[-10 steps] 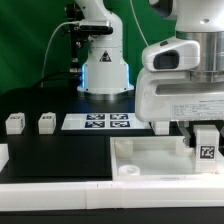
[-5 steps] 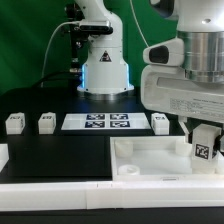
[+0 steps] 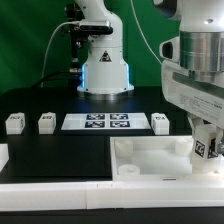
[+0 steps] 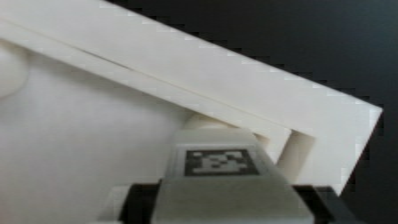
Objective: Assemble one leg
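Observation:
My gripper is shut on a leg, a small white block with a black-and-white tag, and holds it upright over the right end of the big flat white top. In the wrist view the leg sits between the dark fingers with its tag facing the camera, close to the top's raised rim. Three more legs stand on the black table: two on the exterior view's left and one by the arm.
The marker board lies flat behind the top. The robot base stands at the back. A round corner socket shows at the top's near left corner. A white rail runs along the front edge.
My gripper has stayed in place and has turned the leg about its upright axis, uncovering the loose leg beside the marker board.

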Motion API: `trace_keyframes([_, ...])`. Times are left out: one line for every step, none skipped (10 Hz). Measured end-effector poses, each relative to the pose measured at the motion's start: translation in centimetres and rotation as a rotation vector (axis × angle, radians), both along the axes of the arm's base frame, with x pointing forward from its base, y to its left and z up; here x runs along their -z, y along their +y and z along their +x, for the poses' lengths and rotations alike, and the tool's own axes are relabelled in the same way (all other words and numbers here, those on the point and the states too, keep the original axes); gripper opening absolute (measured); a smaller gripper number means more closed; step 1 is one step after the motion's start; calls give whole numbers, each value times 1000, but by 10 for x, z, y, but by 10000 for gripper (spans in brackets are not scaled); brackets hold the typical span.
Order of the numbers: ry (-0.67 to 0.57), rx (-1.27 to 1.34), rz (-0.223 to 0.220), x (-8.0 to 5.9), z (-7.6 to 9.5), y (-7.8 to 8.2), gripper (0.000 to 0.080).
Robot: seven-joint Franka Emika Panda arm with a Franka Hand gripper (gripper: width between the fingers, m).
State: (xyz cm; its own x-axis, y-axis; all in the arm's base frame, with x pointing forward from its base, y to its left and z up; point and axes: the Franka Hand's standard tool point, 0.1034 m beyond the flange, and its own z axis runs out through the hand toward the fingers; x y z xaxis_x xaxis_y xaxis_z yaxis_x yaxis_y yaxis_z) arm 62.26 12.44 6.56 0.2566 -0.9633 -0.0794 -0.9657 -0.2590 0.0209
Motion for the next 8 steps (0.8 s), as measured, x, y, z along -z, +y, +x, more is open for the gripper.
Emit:
trace_keyframes([8,103,2,0,0,0,293])
trace_keyframes([11,139,-1,0,0,0,293])
trace_keyframes([9,117,0,0,0,1,293])
trace_keyframes([7,91,1,0,0,1,460])
trace_keyframes([3,36,4,0,0,1,598])
trace_keyframes([3,30,4,0,0,1,598])
trace_keyframes([0,-15,5,0,0,1,639])
trace_keyframes([-9,-182,11,0,0,-2,639])
